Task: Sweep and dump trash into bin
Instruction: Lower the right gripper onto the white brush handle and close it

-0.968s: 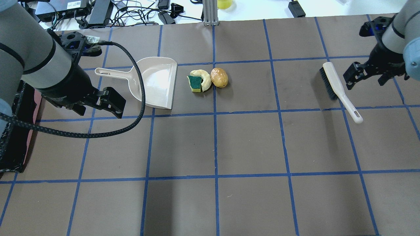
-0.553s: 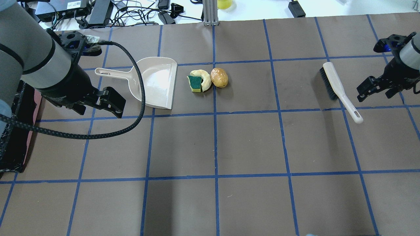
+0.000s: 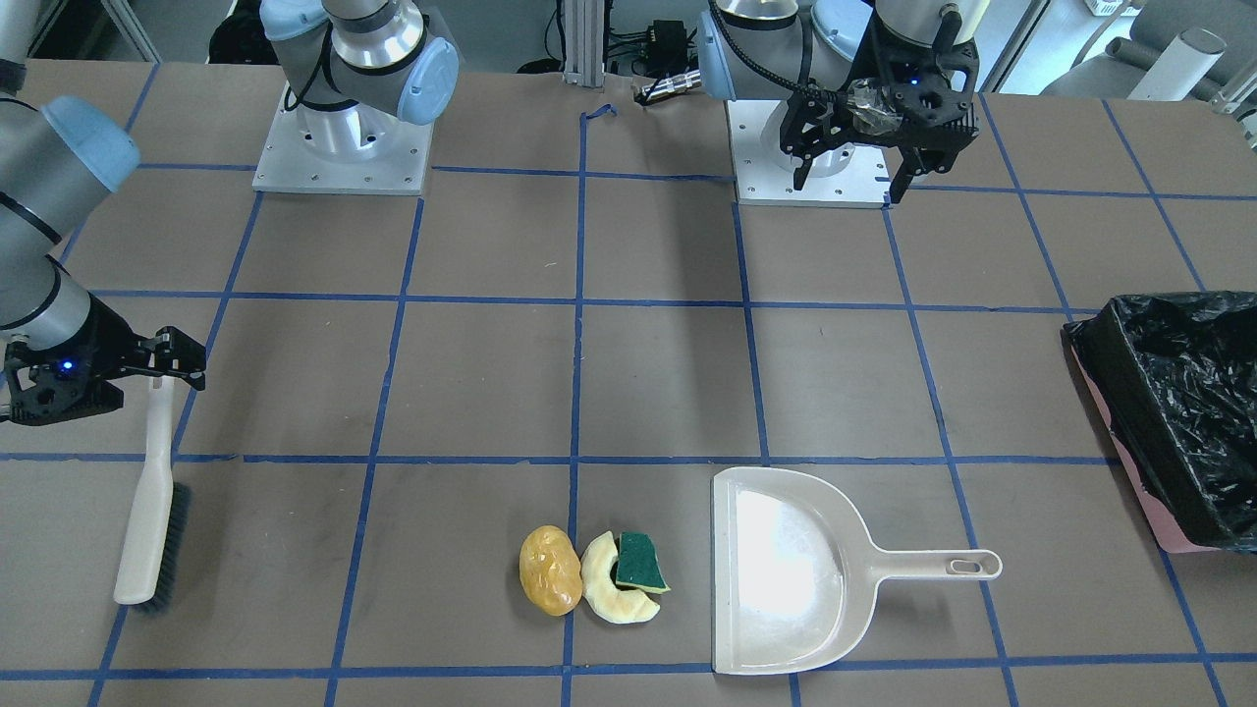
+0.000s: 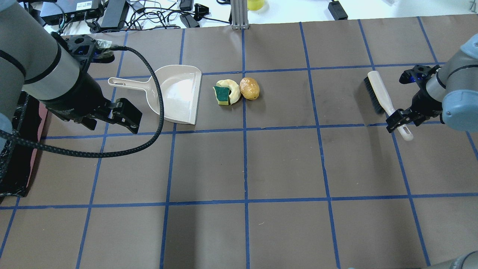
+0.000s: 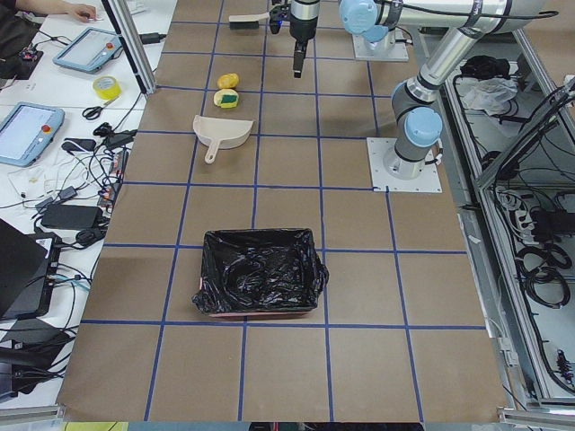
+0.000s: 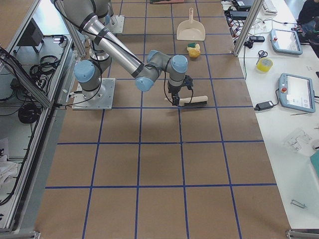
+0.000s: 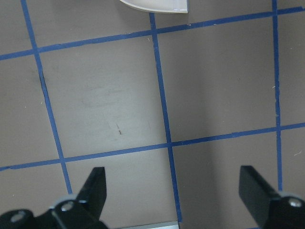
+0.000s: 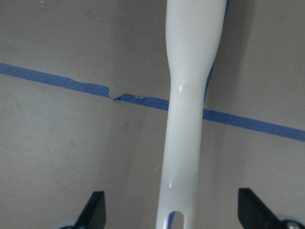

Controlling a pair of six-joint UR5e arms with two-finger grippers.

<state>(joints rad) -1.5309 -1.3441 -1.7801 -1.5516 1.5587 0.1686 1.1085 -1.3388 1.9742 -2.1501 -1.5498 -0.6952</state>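
Over the right side of the desk (image 4: 283, 164), the right gripper (image 4: 398, 121) hangs low, its jaws spread wide either side of the brush (image 4: 379, 91) handle but not closed on it (placed for a grasp, I judge). The left gripper (image 4: 129, 118), jaws wide and empty, hovers high up, well away from the dustpan (image 4: 179, 93). The dustpan's open lip faces the trash just beside it: sponge (image 4: 222, 95), crescent (image 4: 234, 90) and potato (image 4: 249, 88), bunched together. The bin (image 3: 1169, 393) sits well apart at the robot's left.

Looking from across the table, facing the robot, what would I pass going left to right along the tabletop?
Brush → yellow-orange lump → cream crescent → beige dustpan → black-lined pink bin.
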